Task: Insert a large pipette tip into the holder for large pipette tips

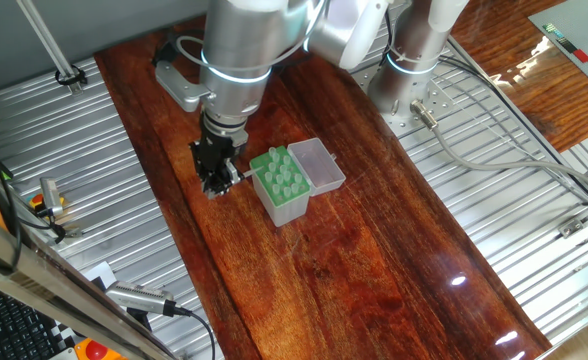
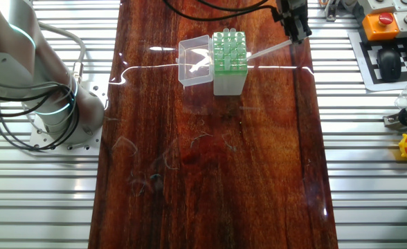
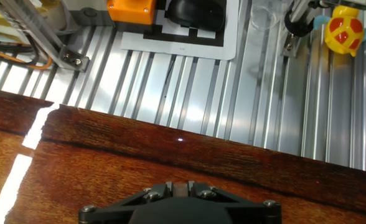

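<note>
Claw: your claw (image 2: 295,28) hangs over the worktop's edge strip, just beside the holder; in the other fixed view its fingers are clamped on the large pipette tip; in the hand view you see the dark closed fingers of the claw (image 3: 180,205) at the bottom centre
Tip: the large pipette tip (image 2: 269,48) lies nearly level in the grip, a pale thin cone slanting from the claw toward the green-topped box; its thin end reaches close to the box's side, and you cannot tell whether it touches
Holder: the holder for large pipette tips (image 1: 279,185) stands upright on the worktop, green perforated top facing up; its clear hinged lid (image 1: 314,165) lies open on the side away from the claw
Worktop: the dark red wooden worktop (image 1: 374,260) runs between ribbed metal panels (image 3: 233,99)
Surroundings: beyond the wood's edge you have an orange box (image 3: 130,11), a black computer mouse (image 3: 195,12) and a yellow and red toy (image 3: 343,28)
</note>
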You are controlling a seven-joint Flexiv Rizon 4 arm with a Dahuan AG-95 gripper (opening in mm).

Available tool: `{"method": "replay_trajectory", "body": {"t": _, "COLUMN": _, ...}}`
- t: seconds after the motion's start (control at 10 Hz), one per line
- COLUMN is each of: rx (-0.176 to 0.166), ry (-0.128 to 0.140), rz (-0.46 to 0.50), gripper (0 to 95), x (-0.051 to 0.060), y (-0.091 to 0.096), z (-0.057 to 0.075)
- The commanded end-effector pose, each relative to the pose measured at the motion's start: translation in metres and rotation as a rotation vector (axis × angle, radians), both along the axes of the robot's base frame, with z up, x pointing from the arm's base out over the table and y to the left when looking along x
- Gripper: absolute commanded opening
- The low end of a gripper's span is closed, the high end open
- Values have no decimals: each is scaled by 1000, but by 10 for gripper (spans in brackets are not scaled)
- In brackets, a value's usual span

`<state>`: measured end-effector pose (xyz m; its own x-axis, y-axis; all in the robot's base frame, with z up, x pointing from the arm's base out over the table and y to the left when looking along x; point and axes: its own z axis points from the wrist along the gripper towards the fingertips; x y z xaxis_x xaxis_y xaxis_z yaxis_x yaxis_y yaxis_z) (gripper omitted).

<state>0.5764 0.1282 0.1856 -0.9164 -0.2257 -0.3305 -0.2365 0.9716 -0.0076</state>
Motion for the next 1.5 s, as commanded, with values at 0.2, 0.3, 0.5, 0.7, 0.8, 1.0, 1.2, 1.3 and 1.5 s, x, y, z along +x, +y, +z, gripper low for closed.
{"method": "replay_trajectory", "body": {"t": 0.2, "rx": 0, "ry": -4, "rz": 0, "gripper": 0, "x": 0, "y": 0, "z": 0}}
{"method": "replay_trajectory", "body": {"t": 0.3, "rx": 0, "ry": -7, "rz": 0, "gripper": 0, "x": 0, "y": 0, "z": 0}}
{"method": "replay_trajectory", "body": {"t": 0.5, "rx": -1, "ry": -10, "rz": 5, "gripper": 0, "x": 0, "y": 0, "z": 0}}
{"method": "replay_trajectory", "body": {"t": 0.7, "rx": -4, "ry": -6, "rz": 9, "gripper": 0, "x": 0, "y": 0, "z": 0}}
{"method": "replay_trajectory", "body": {"t": 0.8, "rx": -4, "ry": -5, "rz": 10, "gripper": 0, "x": 0, "y": 0, "z": 0}}
{"method": "replay_trajectory", "body": {"t": 1.0, "rx": -5, "ry": -5, "rz": 11, "gripper": 0, "x": 0, "y": 0, "z": 0}}
{"method": "replay_trajectory", "body": {"t": 1.2, "rx": -5, "ry": -5, "rz": 10, "gripper": 0, "x": 0, "y": 0, "z": 0}}
{"method": "replay_trajectory", "body": {"t": 1.3, "rx": -5, "ry": -5, "rz": 9, "gripper": 0, "x": 0, "y": 0, "z": 0}}
{"method": "replay_trajectory", "body": {"t": 1.5, "rx": -6, "ry": -5, "rz": 9, "gripper": 190, "x": 0, "y": 0, "z": 0}}
